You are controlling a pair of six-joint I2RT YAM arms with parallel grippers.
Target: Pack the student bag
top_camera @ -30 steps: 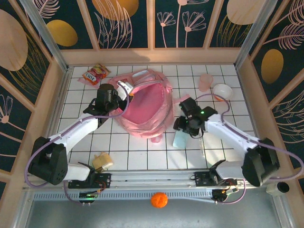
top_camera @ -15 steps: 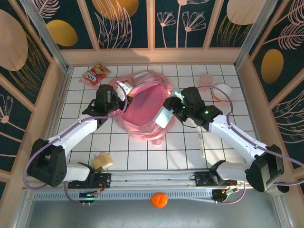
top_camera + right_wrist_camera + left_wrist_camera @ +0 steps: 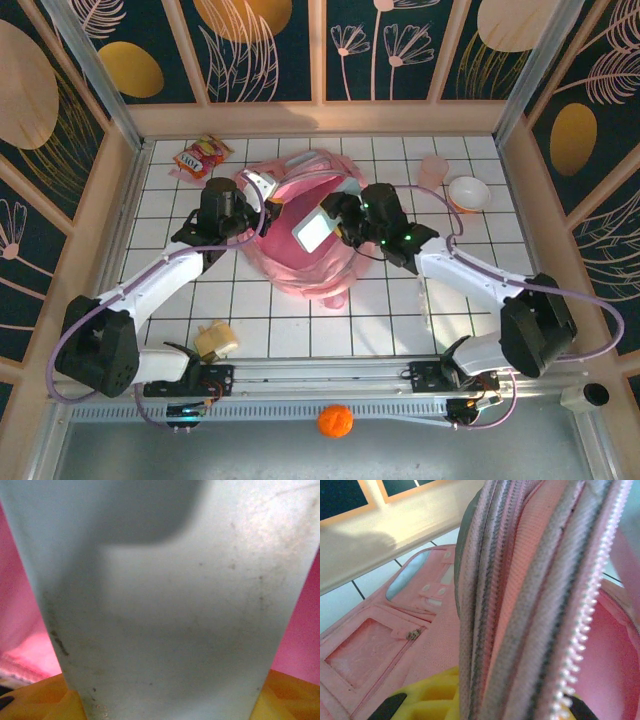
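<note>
Top external: my left gripper (image 3: 262, 189) pinches the bag (image 3: 290, 258) rim open, right gripper (image 3: 331, 218) grips a pale box (image 3: 312, 230) over it; snack (image 3: 200, 157) unpacked.

On your right wrist camera, a pale object (image 3: 170, 630) sits very close to the lens. Its grey-green face is wide at the top and narrows toward the bottom. A dark, soft-edged shadow lies across its upper part and runs down the left side. Small dark specks and scuffs dot the face, mostly along the lower left edge and on the right half. At the 2 bottom corners you can see the yellow fingers (image 3: 35, 700) of the right gripper (image 3: 167, 705), 1 on each side, with the object clamped between them. Behind it, left and right, is the pink fabric of the student bag (image 3: 17, 610), with a lighter, blurred fold at lower left.
</note>
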